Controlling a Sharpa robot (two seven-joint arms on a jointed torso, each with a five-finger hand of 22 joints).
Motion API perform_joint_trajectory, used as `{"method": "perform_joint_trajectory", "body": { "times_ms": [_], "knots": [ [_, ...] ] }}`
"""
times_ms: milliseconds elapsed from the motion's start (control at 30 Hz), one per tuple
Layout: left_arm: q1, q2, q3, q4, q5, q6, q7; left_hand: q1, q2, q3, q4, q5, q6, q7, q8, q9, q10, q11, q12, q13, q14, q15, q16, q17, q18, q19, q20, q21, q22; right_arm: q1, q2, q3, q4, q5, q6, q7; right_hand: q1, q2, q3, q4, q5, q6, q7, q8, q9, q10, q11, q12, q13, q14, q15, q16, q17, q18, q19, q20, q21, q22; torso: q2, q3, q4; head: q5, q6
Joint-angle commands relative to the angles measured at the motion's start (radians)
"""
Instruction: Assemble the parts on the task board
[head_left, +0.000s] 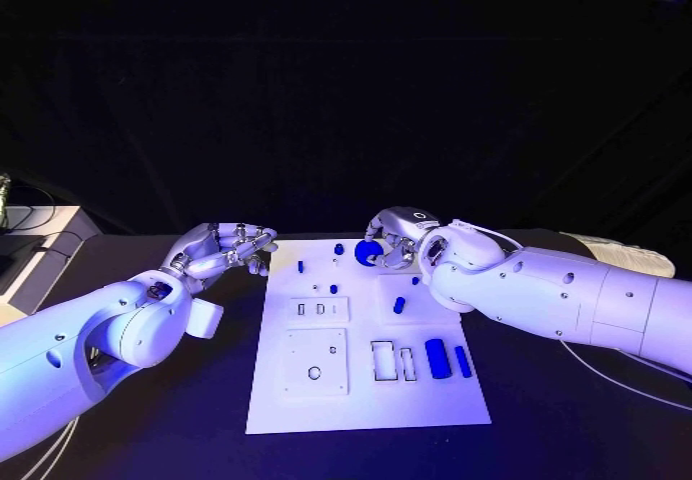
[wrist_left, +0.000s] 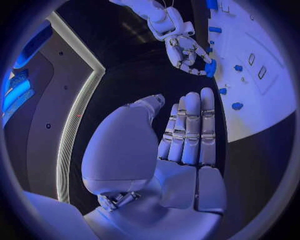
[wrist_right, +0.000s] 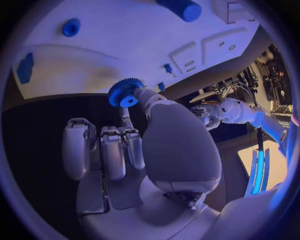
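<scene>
The right hand (head_left: 392, 243) is seen pinching a blue toothed gear (head_left: 369, 252) above the far edge of the white task board (head_left: 364, 400), apparently ready for seating. The left hand (head_left: 224, 250) is held empty, fingers loosely apart, beside the board's left edge.

Left hand (head_left: 224, 248) empty, fingers apart; right hand (head_left: 397, 240) pinching.
</scene>
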Motion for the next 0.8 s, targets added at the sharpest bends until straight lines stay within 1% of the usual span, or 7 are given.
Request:
{"method": "perform_joint_trajectory", "body": {
  "times_ms": [33, 233, 367, 533, 600, 667, 800],
  "knots": [
    [0.000, 0.004, 0.001, 0.000, 0.000, 0.015, 0.006, 0.001, 0.004, 0.003, -0.004, -0.002, -0.004, 0.001, -0.004, 0.001, -0.004, 0.001, 0.001, 0.001, -0.006, -0.001, 0.007, 0.000, 0.012, -0.007, 0.002, 0.007, 0.001, 0.000, 0.020, 0.000, 0.013, -0.118, -0.041, 0.001, 0.001, -0.010, 0.005, 0.001, 0.003, 0.017, -0.010, 0.004, 0.005, 0.102, -0.006, 0.002, 0.263, 0.102, -0.007, 0.004, 0.263, -0.016, 0.005, -0.004, 0.003, 0.048, 0.000, -0.0002, 0.0023, 0.001, 0.000],
    [0.000, 0.007, 0.001, -0.001, 0.000, 0.016, 0.007, 0.001, 0.005, 0.004, -0.004, -0.002, -0.004, 0.002, -0.004, 0.002, -0.004, 0.001, 0.001, 0.002, -0.007, -0.001, 0.007, 0.000, 0.012, -0.008, 0.002, 0.008, 0.002, -0.004, 0.066, -0.001, -0.005, -0.153, -0.049, 0.001, -0.001, -0.014, 0.006, 0.000, 0.000, 0.017, -0.010, 0.003, 0.005, 0.102, -0.007, 0.002, 0.263, 0.102, -0.008, 0.004, 0.263, -0.017, 0.006, -0.005, 0.005, 0.050, 0.000, -0.0027, 0.0013, 0.001, 0.003],
    [0.000, 0.010, 0.001, -0.001, 0.000, 0.017, 0.006, 0.001, 0.006, 0.005, -0.005, -0.002, -0.003, 0.002, -0.004, 0.003, -0.005, 0.001, 0.002, 0.002, -0.007, -0.001, 0.008, 0.000, 0.012, -0.010, 0.002, 0.010, 0.003, -0.011, 0.093, -0.002, -0.026, -0.167, -0.051, -0.004, -0.001, -0.015, 0.006, 0.000, 0.000, 0.017, -0.010, 0.002, 0.004, 0.102, -0.007, 0.002, 0.263, 0.102, -0.008, 0.004, 0.263, -0.017, 0.007, -0.005, 0.006, 0.051, 0.001, -0.0019, 0.0023, 0.001, 0.003],
    [0.000, 0.015, 0.001, -0.003, -0.002, 0.019, 0.005, 0.001, 0.006, 0.005, -0.005, -0.002, -0.003, 0.002, -0.004, 0.003, -0.005, 0.001, 0.002, 0.002, -0.007, -0.001, 0.008, 0.000, 0.012, -0.010, 0.002, 0.010, 0.003, -0.033, 0.130, -0.003, -0.066, -0.182, -0.048, -0.006, -0.001, -0.016, 0.007, 0.000, 0.000, 0.016, -0.010, 0.001, 0.004, 0.102, -0.007, 0.002, 0.263, 0.102, -0.008, 0.004, 0.263, -0.016, 0.005, -0.005, 0.003, 0.049, 0.002, -0.0027, 0.0062, 0.003, 0.003],
    [0.000, 0.016, 0.001, -0.003, -0.003, 0.020, 0.005, 0.001, 0.006, 0.005, -0.005, -0.002, -0.003, 0.002, -0.004, 0.003, -0.005, 0.001, 0.002, 0.002, -0.007, -0.001, 0.008, 0.000, 0.012, -0.010, 0.002, 0.010, 0.003, -0.040, 0.139, -0.003, -0.074, -0.197, -0.048, -0.008, -0.002, -0.017, 0.008, 0.000, 0.000, 0.015, -0.009, 0.000, 0.004, 0.102, -0.007, 0.002, 0.263, 0.102, -0.008, 0.004, 0.263, -0.016, 0.004, -0.005, 0.001, 0.046, 0.003, -0.0013, 0.0043, 0.004, 0.003],
    [0.000, 0.016, 0.001, -0.004, -0.003, 0.021, 0.004, 0.001, 0.006, 0.005, -0.005, -0.002, -0.003, 0.002, -0.004, 0.003, -0.005, 0.001, 0.002, 0.002, -0.007, -0.001, 0.008, 0.000, 0.012, -0.010, 0.002, 0.010, 0.003, -0.048, 0.148, -0.003, -0.083, -0.210, -0.050, -0.010, -0.003, -0.019, 0.009, 0.000, 0.000, 0.012, -0.008, -0.003, 0.003, 0.102, -0.006, 0.002, 0.263, 0.102, -0.008, 0.004, 0.263, -0.015, 0.004, -0.005, 0.000, 0.045, 0.004, -0.0007, 0.0055, 0.007, 0.004],
    [0.000, 0.016, 0.001, -0.005, -0.004, 0.021, 0.004, 0.001, 0.006, 0.005, -0.005, -0.003, -0.003, 0.002, -0.004, 0.003, -0.005, 0.001, 0.002, 0.003, -0.008, -0.001, 0.009, 0.000, 0.012, -0.011, 0.002, 0.011, 0.004, -0.058, 0.159, -0.003, -0.101, -0.232, -0.055, -0.014, -0.004, -0.020, 0.010, 0.000, 0.000, 0.011, -0.008, -0.005, 0.002, 0.102, -0.005, 0.002, 0.263, 0.102, -0.008, 0.004, 0.263, -0.015, 0.003, -0.005, 0.000, 0.045, 0.004, -0.0021, 0.0073, 0.007, 0.003]
  ]
}}
